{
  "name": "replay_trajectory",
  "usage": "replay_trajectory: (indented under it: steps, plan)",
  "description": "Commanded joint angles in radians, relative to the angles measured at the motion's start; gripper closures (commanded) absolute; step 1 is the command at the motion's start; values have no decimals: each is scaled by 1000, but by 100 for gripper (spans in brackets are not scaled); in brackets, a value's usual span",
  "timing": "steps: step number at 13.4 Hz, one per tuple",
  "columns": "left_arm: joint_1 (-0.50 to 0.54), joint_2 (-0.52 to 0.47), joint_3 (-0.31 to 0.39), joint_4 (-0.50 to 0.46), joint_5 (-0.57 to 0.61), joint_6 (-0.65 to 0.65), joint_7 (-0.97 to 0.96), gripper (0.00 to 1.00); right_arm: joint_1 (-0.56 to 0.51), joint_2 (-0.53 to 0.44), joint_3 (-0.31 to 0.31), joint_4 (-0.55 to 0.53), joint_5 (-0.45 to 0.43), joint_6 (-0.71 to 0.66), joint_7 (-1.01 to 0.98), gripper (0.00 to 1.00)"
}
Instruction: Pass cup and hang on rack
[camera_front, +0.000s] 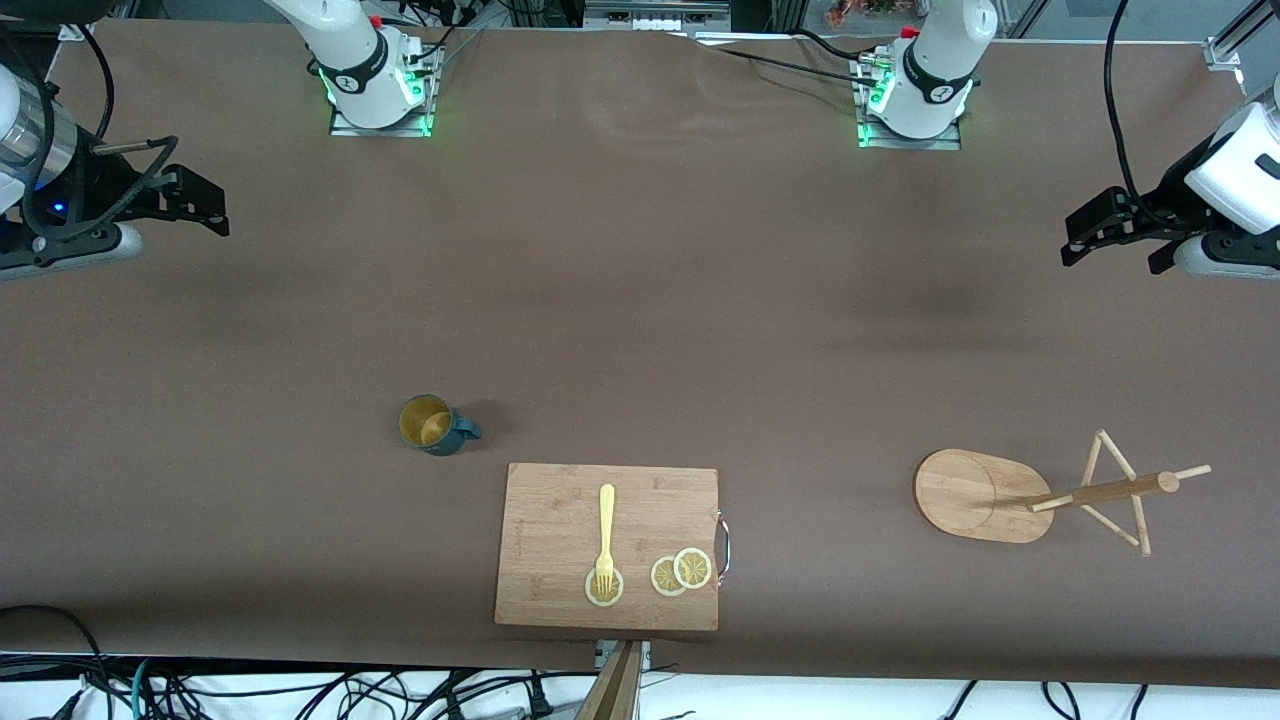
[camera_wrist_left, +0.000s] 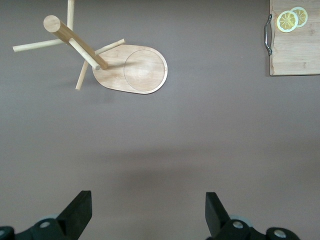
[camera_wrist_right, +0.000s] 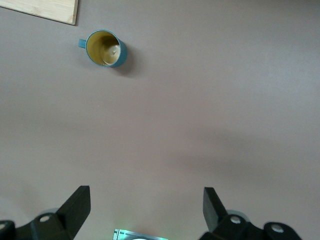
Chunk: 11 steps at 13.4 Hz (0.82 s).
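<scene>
From my station I see the cup (camera_front: 432, 424) standing upright on the brown table (camera_front: 640, 300), its yellow inside facing up and its handle pointing toward the left arm's end; it sits just beside the corner of the cutting board (camera_front: 560, 510) and slightly farther from the front camera than the board. The board carries a yellow fork (camera_front: 605, 535) whose tines rest on one lemon slice (camera_front: 604, 588), with two overlapping lemon slices (camera_front: 681, 572) near the board's metal handle (camera_front: 723, 545). The rack (camera_front: 985, 495) stands toward the left arm's end of the table, well apart from the cup, its oval base flat on the table with the pole and pegs rising from it. The right gripper (camera_front: 200, 205) hangs over bare table at the right arm's end, fingers spread apart and holding nothing; its wrist view shows the cup (camera_wrist_right: 105, 48) well away from the fingers (camera_wrist_right: 77, 205). The left gripper (camera_front: 1110, 235) hangs over bare table at its own end, fingers (camera_wrist_left: 80, 210) likewise apart and empty, with the rack (camera_wrist_left: 132, 70) in its wrist view. Both arms wait.
</scene>
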Motion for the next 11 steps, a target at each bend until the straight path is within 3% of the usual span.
replay_trajectory:
  steps: [1,11]
  plan:
    - [-1,10,-25,33,-6,-24,12,0,-14,-2,8,15,5,-13,13,0]
    - [-1,10,-28,41,-7,-24,12,0,-20,7,8,23,8,30,13,0]
